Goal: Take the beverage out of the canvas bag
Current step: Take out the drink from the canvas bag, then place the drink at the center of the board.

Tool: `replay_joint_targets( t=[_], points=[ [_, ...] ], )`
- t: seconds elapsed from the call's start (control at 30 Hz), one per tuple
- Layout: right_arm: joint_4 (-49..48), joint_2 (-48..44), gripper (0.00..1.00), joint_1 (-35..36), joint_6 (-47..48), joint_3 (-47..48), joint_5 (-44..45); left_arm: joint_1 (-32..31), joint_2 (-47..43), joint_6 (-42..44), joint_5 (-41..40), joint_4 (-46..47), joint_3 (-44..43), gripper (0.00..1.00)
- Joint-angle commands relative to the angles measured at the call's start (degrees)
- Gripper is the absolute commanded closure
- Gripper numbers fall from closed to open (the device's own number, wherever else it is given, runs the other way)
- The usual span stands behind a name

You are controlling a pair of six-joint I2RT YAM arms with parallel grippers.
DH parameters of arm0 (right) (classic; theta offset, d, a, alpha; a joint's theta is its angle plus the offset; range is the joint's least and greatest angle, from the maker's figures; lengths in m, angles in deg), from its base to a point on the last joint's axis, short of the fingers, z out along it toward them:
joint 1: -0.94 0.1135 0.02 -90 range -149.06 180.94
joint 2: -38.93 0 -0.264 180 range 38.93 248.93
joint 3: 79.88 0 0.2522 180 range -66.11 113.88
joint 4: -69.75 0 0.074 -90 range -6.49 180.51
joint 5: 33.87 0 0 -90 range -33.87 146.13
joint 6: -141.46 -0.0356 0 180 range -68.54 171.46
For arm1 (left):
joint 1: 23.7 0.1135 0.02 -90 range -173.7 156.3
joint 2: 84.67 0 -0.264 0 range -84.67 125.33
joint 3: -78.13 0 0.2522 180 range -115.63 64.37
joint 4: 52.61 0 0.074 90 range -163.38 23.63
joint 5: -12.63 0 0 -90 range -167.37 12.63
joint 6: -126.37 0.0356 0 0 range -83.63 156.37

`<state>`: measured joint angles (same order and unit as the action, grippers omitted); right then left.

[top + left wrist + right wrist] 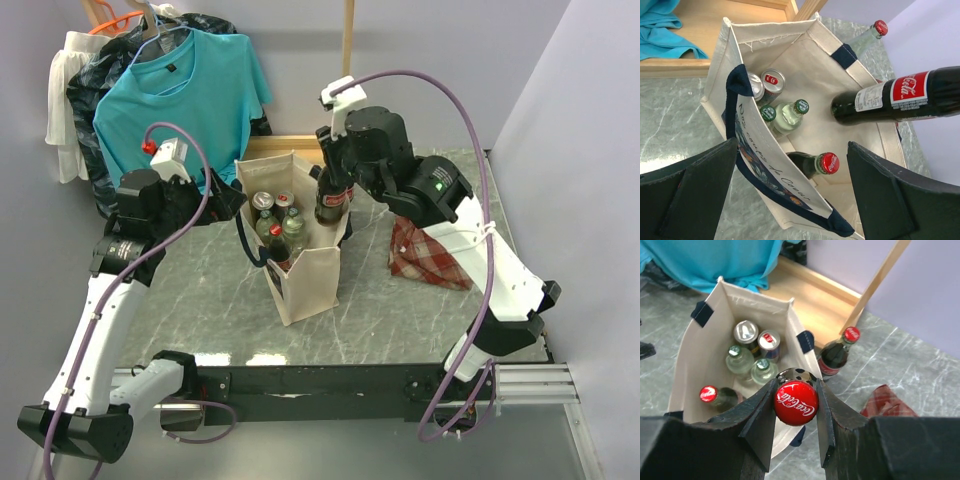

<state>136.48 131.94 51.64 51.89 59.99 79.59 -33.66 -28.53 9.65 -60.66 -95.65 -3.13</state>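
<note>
The tabletop (400,320) is a grey-green slab with a marble pattern and pale veins running across it. 4 things rest directly on it. The canvas bag (305,280) stands upright near the middle with its mouth open, cream sides and dark navy handles. Just beside the bag's far right corner, a cola bottle (836,356) with a red cap and red label stands upright on the stone. To the right, apart from the bag, a red-and-white plaid cloth (430,255) lies slumped and crumpled. Along the far edge runs a pale wooden board (825,295), resting on the tabletop rather than behind it.
</note>
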Motion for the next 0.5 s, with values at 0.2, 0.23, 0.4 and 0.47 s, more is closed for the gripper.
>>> replay_joint_targets(
  t=[0.2, 0.23, 0.4, 0.47],
  points=[
    [-16.3, -7.1, 1.00, -1.6, 5.4, 5.6, 7.1, -0.1, 0.9, 0.3, 1.2, 2.5, -2.6, 0.04],
    [-16.6, -7.2, 1.00, -1.7, 5.5, 5.5, 7.1, -0.1, 0.9, 0.3, 1.2, 2.6, -2.6, 0.04],
    [-17.6, -8.0, 1.00, -1.7, 5.8, 5.6, 6.9, 0.0, 0.8, 0.2, 1.5, 3.0, -2.4, 0.04],
    [-18.1, -8.3, 1.00, -1.7, 6.1, 5.9, 6.8, -0.1, 1.0, 0.2, 1.5, 2.8, -2.4, 0.04]
  ],
)
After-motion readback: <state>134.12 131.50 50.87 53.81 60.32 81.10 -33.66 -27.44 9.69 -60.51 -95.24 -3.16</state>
